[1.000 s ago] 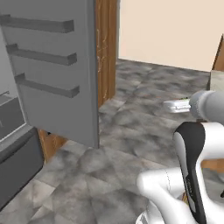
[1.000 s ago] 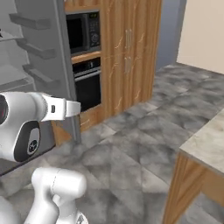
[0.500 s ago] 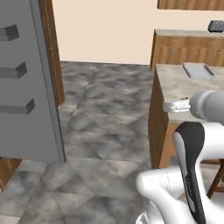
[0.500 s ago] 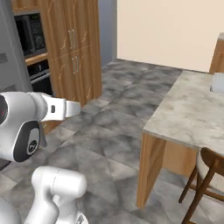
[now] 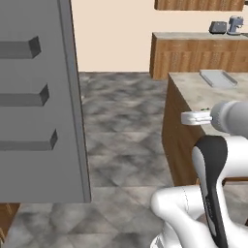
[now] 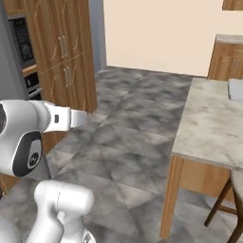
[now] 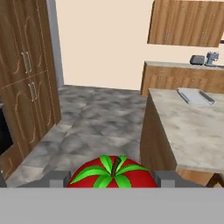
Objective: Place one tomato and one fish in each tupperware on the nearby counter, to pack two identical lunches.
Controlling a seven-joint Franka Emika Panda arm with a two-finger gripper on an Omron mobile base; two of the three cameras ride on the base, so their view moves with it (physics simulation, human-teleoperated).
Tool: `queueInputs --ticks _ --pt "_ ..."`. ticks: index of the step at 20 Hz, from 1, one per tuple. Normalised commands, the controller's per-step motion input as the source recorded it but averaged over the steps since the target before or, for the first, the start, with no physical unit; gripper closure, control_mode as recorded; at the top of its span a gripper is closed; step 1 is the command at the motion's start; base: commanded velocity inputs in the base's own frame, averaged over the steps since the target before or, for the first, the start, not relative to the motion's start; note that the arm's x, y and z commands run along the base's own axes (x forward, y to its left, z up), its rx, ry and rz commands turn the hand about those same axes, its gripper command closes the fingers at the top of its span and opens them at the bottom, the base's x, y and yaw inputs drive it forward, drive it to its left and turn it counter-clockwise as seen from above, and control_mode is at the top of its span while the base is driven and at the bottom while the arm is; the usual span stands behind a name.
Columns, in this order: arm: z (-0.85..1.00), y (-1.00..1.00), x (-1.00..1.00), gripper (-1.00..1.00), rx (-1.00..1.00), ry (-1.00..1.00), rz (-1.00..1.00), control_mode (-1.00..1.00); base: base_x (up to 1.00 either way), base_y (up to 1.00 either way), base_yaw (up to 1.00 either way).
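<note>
While its two dark-tipped gripper [image 7: 113, 181] holds a red, green-stemmed tomato [image 7: 113, 173] between part-open fingers, the beige-grey marbled stone island counter [image 7: 192, 124] lies ahead to the right.

The arm [image 6: 28, 137] stands at lower left over the grey stone floor [image 6: 128, 133]. The island counter [image 6: 213, 128] runs along the right, with wooden cabinets [image 6: 61, 57] at far left
</note>
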Motion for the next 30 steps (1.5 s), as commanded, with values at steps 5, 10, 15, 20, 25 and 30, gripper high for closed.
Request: queueInputs --ticks 5,10,15,20,25,30 --pt "0.0 0.0 0.0 1.0 0.0 0.0 0.0 1.0 0.62 0.0 -0.13" --pt "0.0 0.0 0.0 1.0 0.0 0.0 0.0 1.0 0.92 0.01 -0.06" --pt "0.0 0.0 0.0 1.0 0.0 0.0 0.0 1.0 1.0 0.05 -0.01" --pt "0.0 0.0 0.0 1.0 0.0 0.0 0.0 1.0 1.0 0.27 -0.04" --pt "0.0 0.0 0.0 1.0 0.0 0.0 0.0 1.0 1.0 0.4 -0.1" --pt "0.0 0.0 0.0 1.0 0.0 0.0 0.0 1.0 1.0 0.39 -0.14"
